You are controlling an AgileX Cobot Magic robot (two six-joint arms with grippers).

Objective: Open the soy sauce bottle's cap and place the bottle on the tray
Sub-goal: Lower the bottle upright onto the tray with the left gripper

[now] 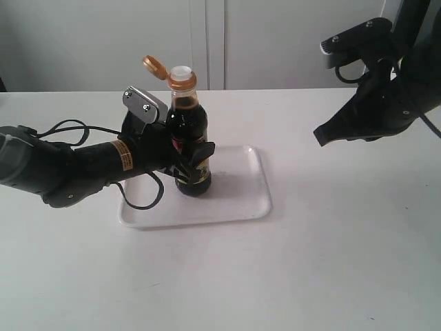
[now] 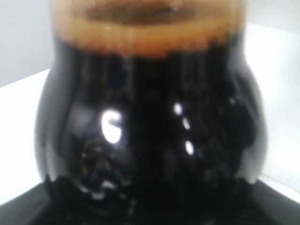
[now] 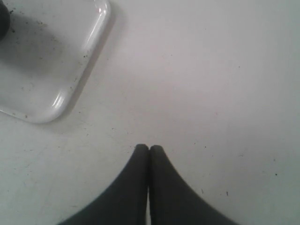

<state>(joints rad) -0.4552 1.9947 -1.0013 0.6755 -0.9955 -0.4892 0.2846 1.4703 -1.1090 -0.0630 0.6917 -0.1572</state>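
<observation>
Left of centre in the exterior view, one soy sauce bottle (image 1: 188, 141) stands upright on one tray (image 1: 238, 200), near the tray's left half. Count of task items: one bottle, one cap (image 1: 156, 67), one tray. The cap is flipped open; it hangs off its collar at the upper left of the neck, and the white spout (image 1: 180, 72) is exposed.

My left fingers (image 1: 185, 157) enter from the left edge of the frame and are clamped around the bottle's lower body, at label height. One dark finger (image 1: 204, 150) shows on the right side of the glass. The left wrist view confirms the hold: the dark bottle body (image 2: 150, 122) fills nearly the whole frame, very close and blurred, with the brown liquid line across the top.

My right fingers (image 1: 322, 136) hang above the bench (image 1: 331, 262) at the right of the exterior view, well apart from the bottle and the tray. In the right wrist view the two right fingertips (image 3: 149, 149) are pressed together with no gap, holding nothing. One rounded corner of the tray (image 3: 56, 101) sits in the upper left of that frame, apart from the fingertips, with bare bench (image 3: 211, 84) between them.
</observation>
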